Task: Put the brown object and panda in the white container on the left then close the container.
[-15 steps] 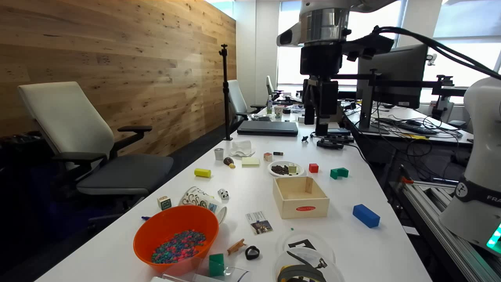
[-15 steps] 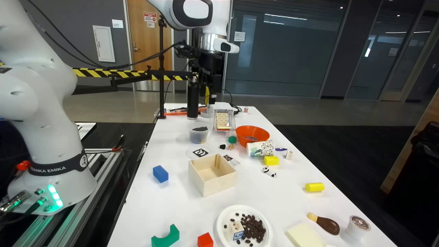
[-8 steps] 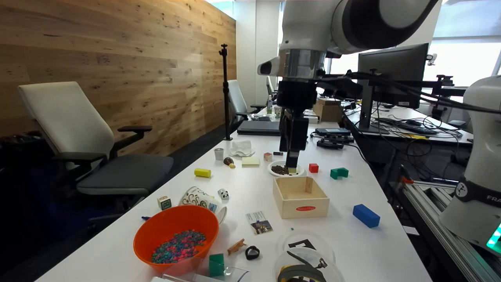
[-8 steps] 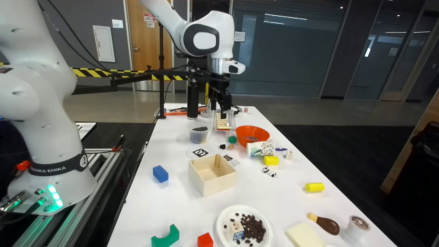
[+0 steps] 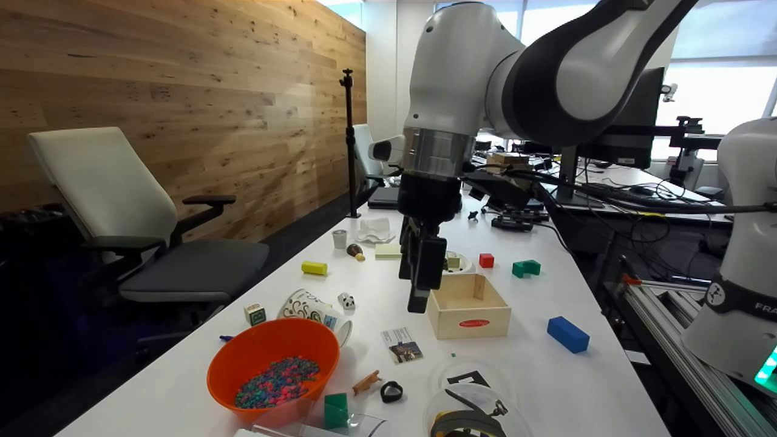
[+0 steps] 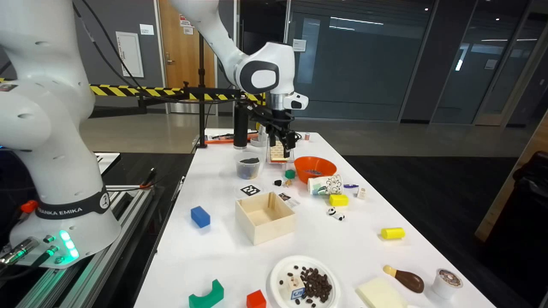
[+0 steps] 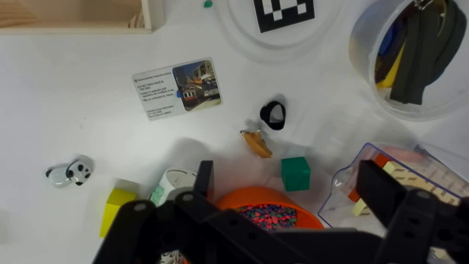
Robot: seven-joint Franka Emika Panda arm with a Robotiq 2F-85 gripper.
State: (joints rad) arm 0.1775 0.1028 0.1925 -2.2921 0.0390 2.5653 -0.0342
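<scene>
Gripper (image 7: pixel 287 172) lower, jaws apart | panda (image 7: pixel 70 173): every view | plate (image 6: pixel 278 270): both exterior views

1. Franka Emika Panda arm (image 6: pixel 47 171) is white, rounded; joint cap (image 6: pixel 263 80) is ringed dark.
2. Black base band (image 6: pixel 72 214) reads "FRANKA EMIKA".
3. Light strip (image 6: pixel 69 244) glows green.
4. Wrist collar (image 5: pixel 438 153) is silver.
5. Robotiq gripper (image 7: pixel 286 170) and cables (image 5: pixel 728 209) are black.
</scene>
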